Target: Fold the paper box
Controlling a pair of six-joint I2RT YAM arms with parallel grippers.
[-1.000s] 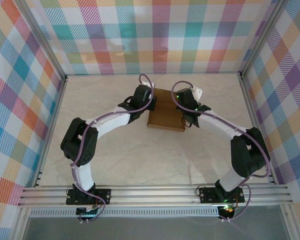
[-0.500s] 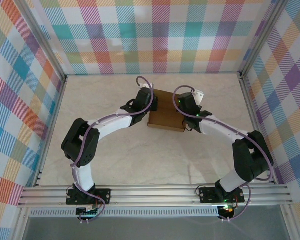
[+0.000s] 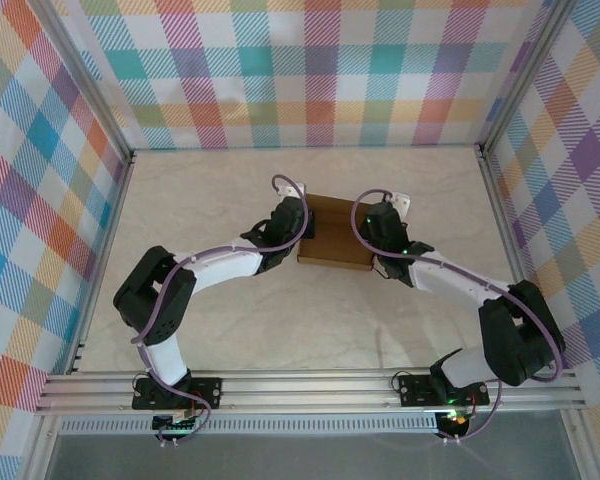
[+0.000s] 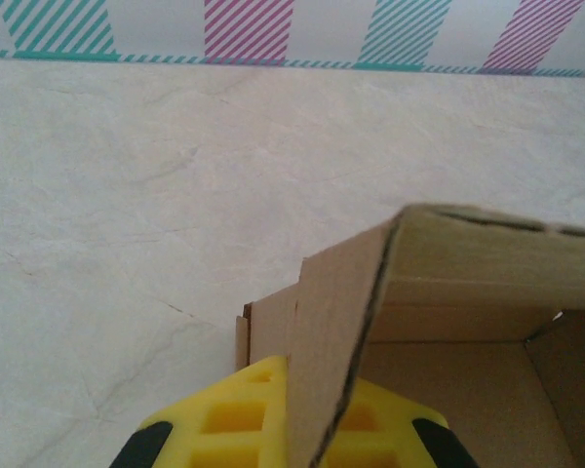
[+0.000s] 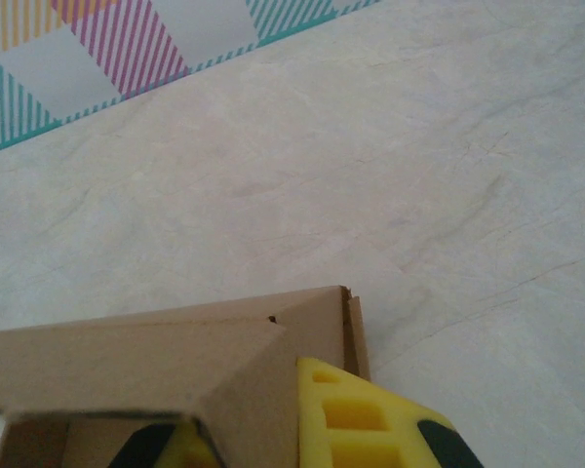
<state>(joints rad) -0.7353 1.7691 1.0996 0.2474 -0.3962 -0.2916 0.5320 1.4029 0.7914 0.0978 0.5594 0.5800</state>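
Presently, left hand (image 4: 307,441) grips the box (image 3: 337,238) by its left wall; right hand (image 5: 273,434) grips the right wall. Box sits directly between the hands, both equally near; long axis unclear from above. Worktop (image 3: 220,190) extends beyond the box.

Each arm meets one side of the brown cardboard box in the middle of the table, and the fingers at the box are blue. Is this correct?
No. The fingers are yellow, not blue; both wrist views show it. The rest, about the cardboard box, stands.
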